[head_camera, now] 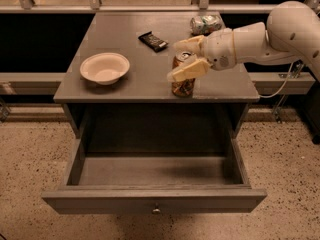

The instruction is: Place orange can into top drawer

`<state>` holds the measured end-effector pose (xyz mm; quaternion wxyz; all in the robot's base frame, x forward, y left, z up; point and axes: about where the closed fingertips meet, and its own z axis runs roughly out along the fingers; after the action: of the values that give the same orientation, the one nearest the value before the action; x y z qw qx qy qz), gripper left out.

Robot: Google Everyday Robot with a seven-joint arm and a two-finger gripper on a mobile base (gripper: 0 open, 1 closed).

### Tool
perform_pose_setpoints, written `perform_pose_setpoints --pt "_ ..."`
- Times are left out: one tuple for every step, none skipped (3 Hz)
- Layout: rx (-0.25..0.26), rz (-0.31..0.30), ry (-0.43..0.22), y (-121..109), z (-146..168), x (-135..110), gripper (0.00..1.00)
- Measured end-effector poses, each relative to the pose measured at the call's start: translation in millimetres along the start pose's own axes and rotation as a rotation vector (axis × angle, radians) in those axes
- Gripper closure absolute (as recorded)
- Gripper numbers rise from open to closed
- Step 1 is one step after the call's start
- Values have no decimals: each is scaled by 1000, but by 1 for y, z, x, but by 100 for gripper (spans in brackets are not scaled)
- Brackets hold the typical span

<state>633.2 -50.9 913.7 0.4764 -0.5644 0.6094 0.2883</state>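
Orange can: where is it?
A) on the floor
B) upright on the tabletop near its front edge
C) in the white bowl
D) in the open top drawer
B: the orange can stands upright on the table, at the gripper, above the open top drawer.

Smooth white arm (292, 26) of rounded segments, thick wrist (225, 46), pale cream tool (176, 60) at its tip.
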Motion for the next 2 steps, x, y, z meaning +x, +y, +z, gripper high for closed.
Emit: perform_pose_setpoints --pt "-23 23 5 6 5 12 57" --pt "-33 27 5 8 6 13 81"
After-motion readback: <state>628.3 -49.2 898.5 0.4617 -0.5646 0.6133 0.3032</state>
